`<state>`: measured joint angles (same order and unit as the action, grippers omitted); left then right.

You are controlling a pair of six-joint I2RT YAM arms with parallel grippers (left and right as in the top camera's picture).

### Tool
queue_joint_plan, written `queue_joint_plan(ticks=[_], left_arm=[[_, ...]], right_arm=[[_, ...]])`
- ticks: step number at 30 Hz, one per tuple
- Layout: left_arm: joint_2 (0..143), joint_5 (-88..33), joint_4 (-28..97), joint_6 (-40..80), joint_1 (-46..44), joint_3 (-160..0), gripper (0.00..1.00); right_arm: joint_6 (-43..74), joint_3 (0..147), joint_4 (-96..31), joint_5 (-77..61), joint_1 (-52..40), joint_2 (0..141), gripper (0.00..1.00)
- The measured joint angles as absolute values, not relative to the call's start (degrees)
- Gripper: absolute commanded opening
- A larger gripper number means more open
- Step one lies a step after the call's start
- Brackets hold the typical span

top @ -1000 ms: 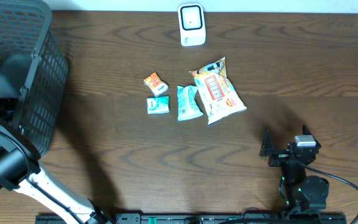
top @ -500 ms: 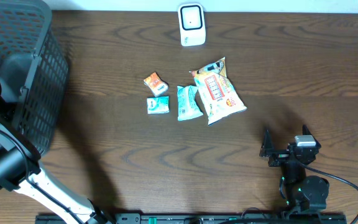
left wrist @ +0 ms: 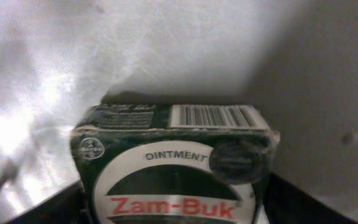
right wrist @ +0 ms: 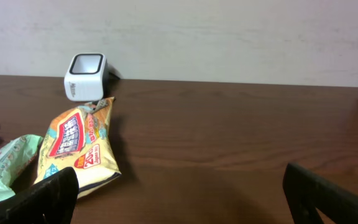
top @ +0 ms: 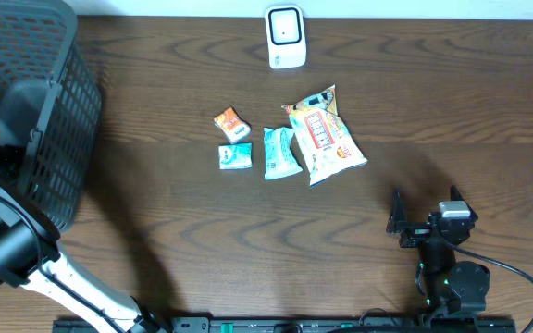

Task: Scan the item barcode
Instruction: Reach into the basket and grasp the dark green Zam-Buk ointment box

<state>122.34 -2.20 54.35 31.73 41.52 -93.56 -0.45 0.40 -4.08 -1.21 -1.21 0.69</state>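
In the left wrist view a dark green Zam-Buk ointment box (left wrist: 176,165) stands between the fingers of my left gripper (left wrist: 173,208). Its barcode (left wrist: 213,116) is on the top face. Both dark fingers (left wrist: 48,208) are closing on the box's sides, but the gripper is not yet shut on it. From overhead, the left arm reaches into the black basket (top: 58,102), and the gripper and box are hidden there. The white scanner (top: 285,37) stands at the table's far edge and also shows in the right wrist view as the scanner (right wrist: 86,76). My right gripper (top: 398,222) rests open near the front right, holding nothing.
A yellow snack bag (top: 327,137), a teal packet (top: 280,153), a small teal pack (top: 235,155) and an orange pack (top: 231,123) lie mid-table. The snack bag (right wrist: 79,146) lies ahead-left of the right gripper (right wrist: 179,199). A pale wall backs the table.
The left arm has shifted very slightly inside the basket. The items on the table and the right arm have not moved.
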Motion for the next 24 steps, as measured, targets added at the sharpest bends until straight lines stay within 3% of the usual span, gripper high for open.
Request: queue_joint_plan(ticks=[11,24], left_arm=[[122.30,-2.72,54.41,31.22,41.52,-93.49,0.58],[121.40,-2.85,60.93,31.24,41.52,-95.50,0.59]], right_arm=[[-0.45,0.40,-4.08,-1.21,-1.21,0.69,0.99],[-0.45,0.40,-4.08,-1.23,-1.21,0.69,0.99]])
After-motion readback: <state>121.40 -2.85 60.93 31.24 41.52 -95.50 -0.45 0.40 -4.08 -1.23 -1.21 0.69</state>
